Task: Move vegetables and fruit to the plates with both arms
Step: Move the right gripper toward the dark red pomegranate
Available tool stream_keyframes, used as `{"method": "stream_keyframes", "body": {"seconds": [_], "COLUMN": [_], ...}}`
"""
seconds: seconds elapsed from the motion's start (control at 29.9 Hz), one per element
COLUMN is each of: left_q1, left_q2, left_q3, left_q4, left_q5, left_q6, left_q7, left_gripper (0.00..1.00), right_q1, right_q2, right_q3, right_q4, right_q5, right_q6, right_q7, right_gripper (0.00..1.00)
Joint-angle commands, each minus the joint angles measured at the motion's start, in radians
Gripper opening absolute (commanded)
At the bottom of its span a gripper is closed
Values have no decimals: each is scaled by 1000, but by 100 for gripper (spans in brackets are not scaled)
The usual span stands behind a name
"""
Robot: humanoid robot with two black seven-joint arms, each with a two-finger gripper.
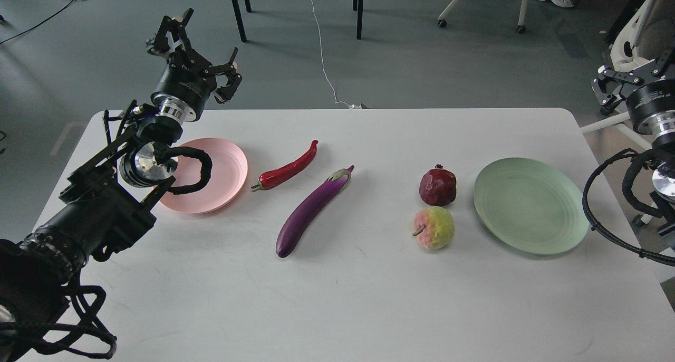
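On the white table, a pink plate (pixel 227 167) lies at the left and a pale green plate (pixel 527 203) at the right. Between them rest a red chili pepper (pixel 287 169), a long purple eggplant (pixel 311 214), a dark red pomegranate (pixel 437 187) and a yellow-green and pink peach-like fruit (pixel 435 227). My left gripper (pixel 203 56) is raised above the table's far left edge, behind the pink plate, open and empty. My right gripper (pixel 627 79) hangs beyond the table's right edge, partly cut off; its fingers are spread open.
My left forearm and its cable loop (pixel 192 169) cover part of the pink plate. Beyond the table (pixel 369 298) lie floor cables (pixel 321 50), table legs (pixel 359 8) and a wheeled chair base (pixel 519 13). A cable loop (pixel 601 214) hangs off my right arm.
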Motion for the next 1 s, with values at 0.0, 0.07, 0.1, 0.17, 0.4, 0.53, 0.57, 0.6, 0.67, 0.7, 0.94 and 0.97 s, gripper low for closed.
{"method": "stream_keyframes", "body": {"seconds": [0.0, 0.07, 0.1, 0.17, 0.4, 0.53, 0.57, 0.6, 0.67, 0.7, 0.94, 0.97], "left_q1": [1, 1, 1, 0, -3, -9, -9, -9, -8, -8, -3, -3], "left_q2": [-2, -1, 4, 13, 68, 93, 98, 102, 114, 119, 157, 165], "left_q3": [9, 9, 8, 8, -9, -7, -6, -4, -4, -3, -3, -4], "left_q4": [1, 1, 1, 1, 5, 8, 9, 9, 11, 11, 8, 6], "left_q5": [-5, -5, -5, -5, -8, -7, -7, -5, 1, 3, -4, -4], "left_q6": [6, 6, 8, 9, 13, -10, -12, -12, -12, -12, -15, -18], "left_q7": [-1, -1, -2, -4, -8, -1, -1, -1, -2, -2, -2, -4], "left_gripper": [98, 98, 98, 98, 98, 98, 98, 98, 98, 98, 98, 98], "right_q1": [-3, -2, 0, 7, 110, 327, 386, 429, 525, 559, 696, 699], "right_q2": [-4, -4, -6, -7, -140, -145, -144, -141, -121, -104, 29, 40], "right_q3": [-1, -1, -1, -2, -114, -382, -460, -528, -672, -723, -1030, -1057], "right_q4": [-7, -9, -7, 2, 158, 189, 194, 198, 232, 252, 345, 358], "right_q5": [-2, -2, -2, -2, -63, -196, -225, -250, -325, -362, -777, -825], "right_q6": [0, 0, 0, 0, 0, 0, 0, 0, 0, 0, 0, 0], "right_q7": [0, -3, -6, -12, -60, -57, -57, -57, -57, -55, -54, -54], "right_gripper": [99, 99, 99, 99, 99, 99, 99, 99, 99, 99, 99, 99]}}
